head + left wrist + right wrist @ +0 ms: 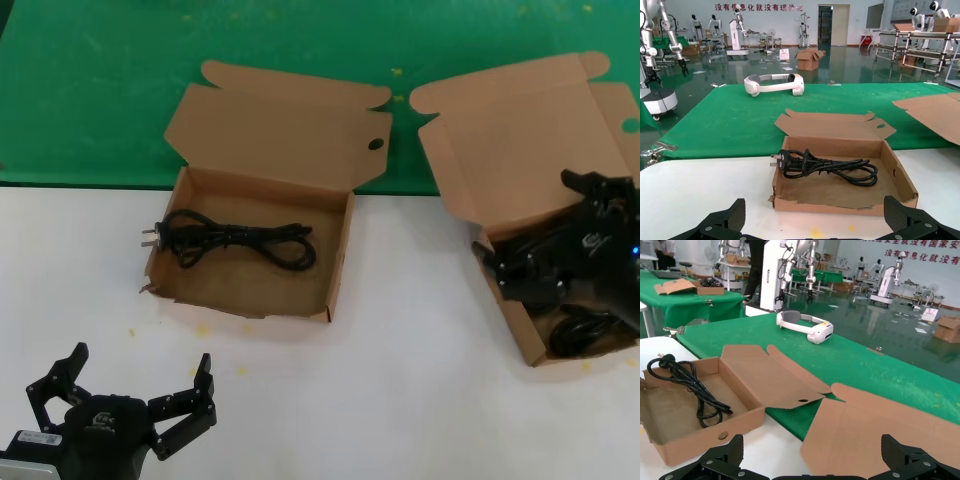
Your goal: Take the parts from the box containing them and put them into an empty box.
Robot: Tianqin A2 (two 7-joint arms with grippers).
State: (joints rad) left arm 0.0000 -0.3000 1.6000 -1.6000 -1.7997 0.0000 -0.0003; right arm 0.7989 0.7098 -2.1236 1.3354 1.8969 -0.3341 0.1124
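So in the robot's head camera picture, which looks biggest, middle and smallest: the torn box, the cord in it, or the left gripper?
1. Torn box, clearly biggest.
2. Left gripper, in the middle.
3. Cord, smallest.

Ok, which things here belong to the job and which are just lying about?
Job: torn-front box, cord inside it, intact-front box, second cord inside that, right gripper over it, left gripper parked low.
Lying about: white headset, green mat, yellow specks on the table.
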